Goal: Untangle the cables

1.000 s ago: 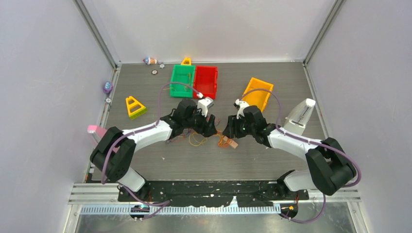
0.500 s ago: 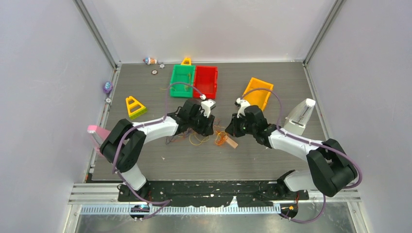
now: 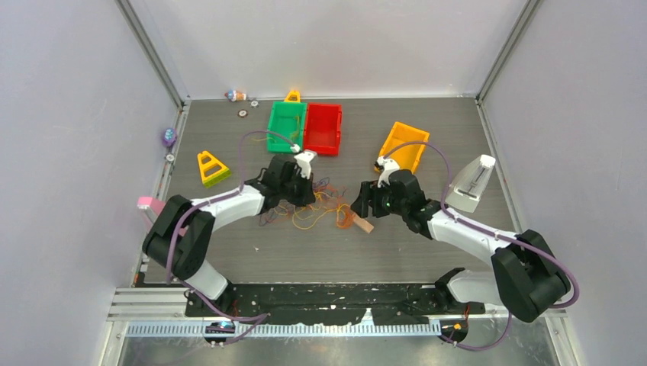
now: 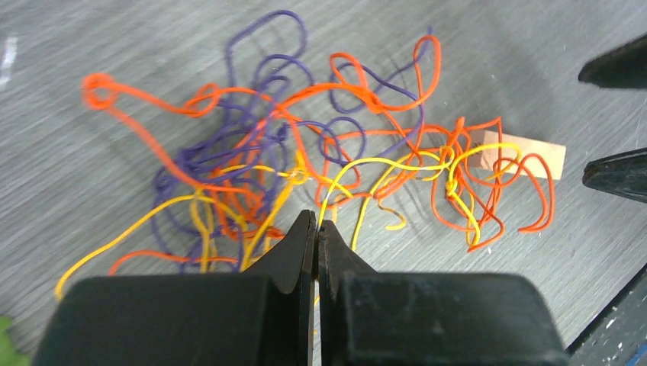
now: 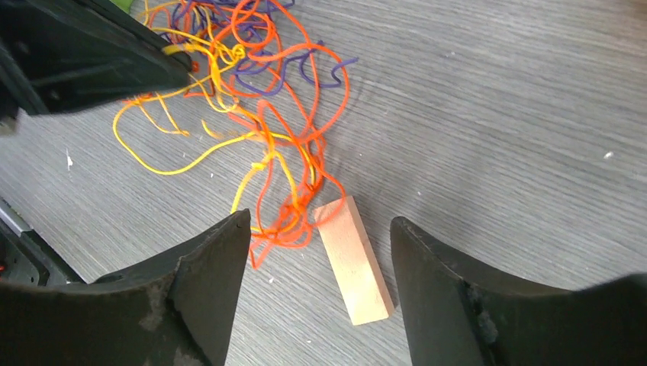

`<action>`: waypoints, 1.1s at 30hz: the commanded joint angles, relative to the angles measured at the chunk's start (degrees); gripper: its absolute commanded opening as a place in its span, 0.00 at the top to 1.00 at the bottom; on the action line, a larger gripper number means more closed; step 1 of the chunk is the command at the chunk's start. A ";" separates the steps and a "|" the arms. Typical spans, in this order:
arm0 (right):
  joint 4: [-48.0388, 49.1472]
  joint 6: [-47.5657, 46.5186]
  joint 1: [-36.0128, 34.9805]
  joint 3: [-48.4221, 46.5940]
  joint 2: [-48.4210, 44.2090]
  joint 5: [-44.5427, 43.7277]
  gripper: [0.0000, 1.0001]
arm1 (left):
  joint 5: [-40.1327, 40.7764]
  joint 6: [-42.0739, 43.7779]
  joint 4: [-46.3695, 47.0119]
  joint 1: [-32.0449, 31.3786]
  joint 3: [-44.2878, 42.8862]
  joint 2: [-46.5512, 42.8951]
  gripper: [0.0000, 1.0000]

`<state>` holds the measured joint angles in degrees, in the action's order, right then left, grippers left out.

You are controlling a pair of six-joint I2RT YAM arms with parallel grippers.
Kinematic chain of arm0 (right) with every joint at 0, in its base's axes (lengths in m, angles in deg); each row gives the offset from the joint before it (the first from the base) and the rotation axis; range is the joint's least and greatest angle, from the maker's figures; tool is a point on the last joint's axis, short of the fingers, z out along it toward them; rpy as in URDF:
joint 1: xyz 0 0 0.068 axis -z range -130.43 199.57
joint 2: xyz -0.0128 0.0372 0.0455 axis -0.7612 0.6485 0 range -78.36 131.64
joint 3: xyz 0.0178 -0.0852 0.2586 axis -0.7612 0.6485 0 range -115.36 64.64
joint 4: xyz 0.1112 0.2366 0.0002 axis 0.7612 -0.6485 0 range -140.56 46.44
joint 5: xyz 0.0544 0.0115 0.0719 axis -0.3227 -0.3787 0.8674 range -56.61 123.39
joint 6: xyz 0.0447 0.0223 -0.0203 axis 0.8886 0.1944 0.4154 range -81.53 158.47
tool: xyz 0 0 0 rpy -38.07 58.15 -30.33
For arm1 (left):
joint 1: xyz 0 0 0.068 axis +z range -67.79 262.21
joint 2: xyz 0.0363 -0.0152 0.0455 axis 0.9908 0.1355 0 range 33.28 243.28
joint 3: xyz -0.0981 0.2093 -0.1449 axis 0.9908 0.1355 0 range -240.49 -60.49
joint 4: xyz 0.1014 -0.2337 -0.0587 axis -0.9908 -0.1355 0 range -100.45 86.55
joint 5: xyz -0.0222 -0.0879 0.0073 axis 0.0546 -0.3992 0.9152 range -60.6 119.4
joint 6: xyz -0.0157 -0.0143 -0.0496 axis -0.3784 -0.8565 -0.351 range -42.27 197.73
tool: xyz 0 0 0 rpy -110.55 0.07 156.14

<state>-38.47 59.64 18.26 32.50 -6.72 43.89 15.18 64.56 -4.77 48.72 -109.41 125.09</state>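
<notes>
The cables [image 3: 317, 210] lie as a loose tangle of orange, yellow and purple strands on the grey table between my two arms. In the left wrist view the tangle [image 4: 305, 152] spreads ahead of my left gripper [image 4: 316, 221], which is shut with a yellow cable [image 4: 339, 183] pinched at its tips. My right gripper [image 5: 320, 221] stands open just above the table, at the orange end of the cables [image 5: 290, 206]. Nothing is between its fingers. In the top view the left gripper [image 3: 309, 198] and right gripper [image 3: 358, 204] face each other across the tangle.
A small wooden block [image 5: 355, 259] lies by the orange loops, under the right gripper. Green bin [image 3: 287, 118], red bin [image 3: 323, 128] and orange bin [image 3: 404, 146] stand at the back. A yellow triangle [image 3: 212, 168] sits left, a white object [image 3: 471, 183] right.
My left gripper has moved down and a little to the left and just shut on a yellow cable. My right gripper closed briefly, then opened again by the block.
</notes>
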 commanded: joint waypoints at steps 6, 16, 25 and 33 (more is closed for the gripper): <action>3.47 0.99 0.09 -2.13 4.40 1.11 0.36 | -5.01 -2.67 7.55 2.21 2.40 -2.96 1.00; 3.44 -1.12 0.15 -10.51 12.96 1.87 0.45 | -5.69 -2.05 8.34 2.21 2.94 -2.77 1.00; -1.37 -5.13 0.06 -17.77 19.22 -0.18 0.59 | -4.92 -1.73 8.25 2.21 3.15 -3.13 1.00; -1.00 -5.24 0.02 -15.22 18.89 0.16 0.64 | -2.46 -1.58 4.46 2.42 0.92 -0.92 1.00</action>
<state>-39.85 55.53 18.26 16.54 13.28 44.63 10.97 62.77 0.72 51.06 -106.55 123.12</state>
